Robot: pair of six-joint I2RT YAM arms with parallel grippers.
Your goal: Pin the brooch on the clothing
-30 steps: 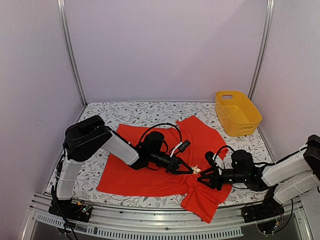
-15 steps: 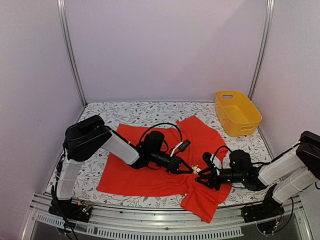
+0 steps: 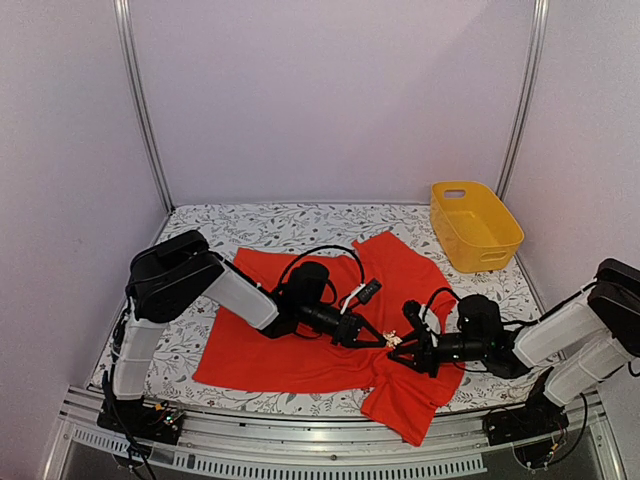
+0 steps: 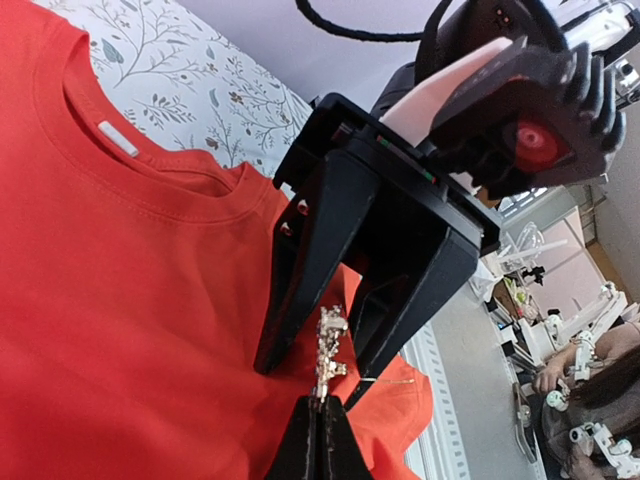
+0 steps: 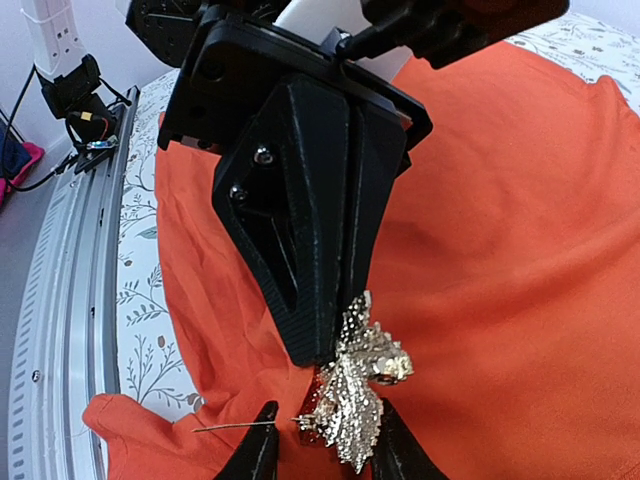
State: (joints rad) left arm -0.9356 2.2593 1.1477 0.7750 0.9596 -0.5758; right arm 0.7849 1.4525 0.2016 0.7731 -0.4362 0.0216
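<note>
The red-orange T-shirt point(image 3: 290, 352) lies spread on the table, with a bunched fold at the front right. My left gripper point(image 3: 380, 342) is shut on the base of the tiny silvery-gold brooch point(image 3: 393, 341) and holds it just above the shirt. In the left wrist view the brooch point(image 4: 331, 345) stands up from my shut fingertips point(image 4: 322, 408), over the shirt point(image 4: 120, 300). My right gripper point(image 3: 408, 346) is open, with a finger on each side of the brooch point(image 5: 362, 385). The thin pin point(image 5: 235, 427) sticks out sideways, unfastened, past my right gripper point(image 5: 325, 448).
A yellow plastic basket point(image 3: 476, 225) stands at the back right. The floral tablecloth point(image 3: 260, 222) shows around the shirt. A metal rail point(image 3: 300, 440) runs along the table's front edge, close to the shirt's hanging fold.
My right gripper has moved left toward the brooch and now straddles it. My left gripper has kept still, holding the brooch.
</note>
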